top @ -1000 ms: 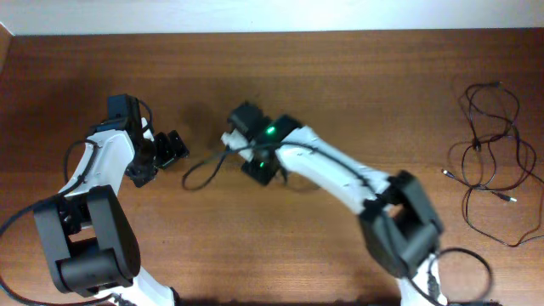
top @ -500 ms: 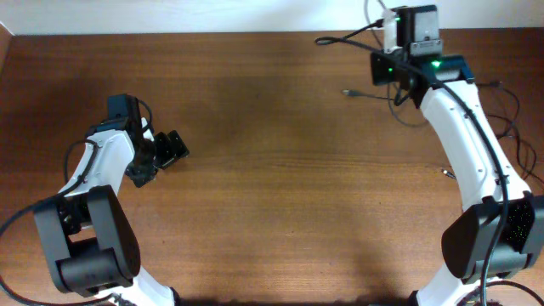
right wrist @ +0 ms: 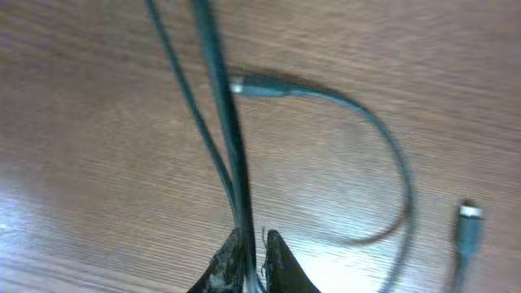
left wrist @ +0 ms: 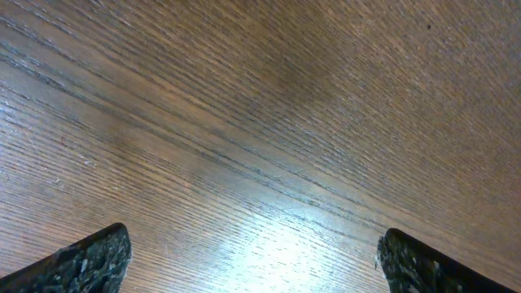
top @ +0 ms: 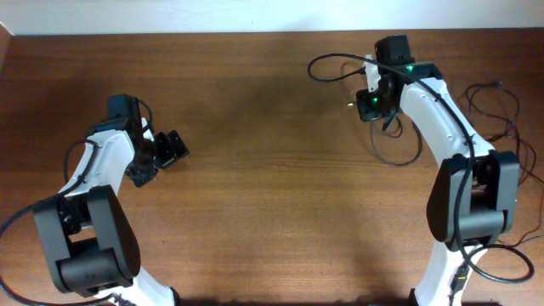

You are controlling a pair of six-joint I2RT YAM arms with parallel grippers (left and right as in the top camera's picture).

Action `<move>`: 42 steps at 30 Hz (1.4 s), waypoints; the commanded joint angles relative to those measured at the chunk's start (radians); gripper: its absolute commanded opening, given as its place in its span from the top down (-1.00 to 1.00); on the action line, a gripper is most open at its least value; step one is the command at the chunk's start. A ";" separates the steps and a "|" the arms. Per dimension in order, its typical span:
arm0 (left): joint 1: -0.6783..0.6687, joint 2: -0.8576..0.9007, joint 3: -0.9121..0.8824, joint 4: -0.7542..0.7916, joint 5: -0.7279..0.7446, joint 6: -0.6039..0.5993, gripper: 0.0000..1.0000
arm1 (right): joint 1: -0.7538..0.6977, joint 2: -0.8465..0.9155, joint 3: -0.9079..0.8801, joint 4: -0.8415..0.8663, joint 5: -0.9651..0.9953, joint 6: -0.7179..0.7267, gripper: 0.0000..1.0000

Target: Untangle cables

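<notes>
Overhead, the wooden table fills the frame, with 2 white and black arms on it. The left arm bends in from the lower left and ends near the table's left side, well apart from any cord. The right arm rises from the lower right and reaches toward the far edge, its wrist showing a green light.

The cables lie in loose black loops at the right edge of the table, beside and partly behind the right arm. 1 more loop lies on the wood just under that arm's wrist. A single cable arcs out to the left of the right jaws, close to the far edge.

The left wrist view shows 2 dark fingers in the bottom corners, so the left jaws stand wide apart with only bare wood between them.

The right wrist view shows the right jaws slightly apart, starting to let go of the cable. It runs from the jaws up out of the top of the frame, with a thinner strand beside it. A silver-tipped plug lies on the wood just beside this strand, its cord curving away to the right and down. A 2nd plug lies apart near the right edge, blurred.
</notes>
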 commanded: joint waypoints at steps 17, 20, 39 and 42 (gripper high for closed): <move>0.001 -0.017 0.012 -0.001 0.007 -0.003 -0.98 | -0.131 0.080 0.013 0.201 -0.753 0.052 -0.92; 0.001 -0.017 0.012 -0.001 0.007 -0.003 -0.98 | -0.182 0.080 0.013 0.222 -0.564 0.148 -0.96; 0.001 -0.017 0.012 -0.001 0.007 -0.003 -0.98 | -0.011 0.080 0.012 -0.063 -0.274 0.166 -0.97; 0.001 -0.017 0.012 -0.001 0.007 -0.003 -0.98 | 0.025 0.080 0.012 -0.083 -0.278 0.162 -0.97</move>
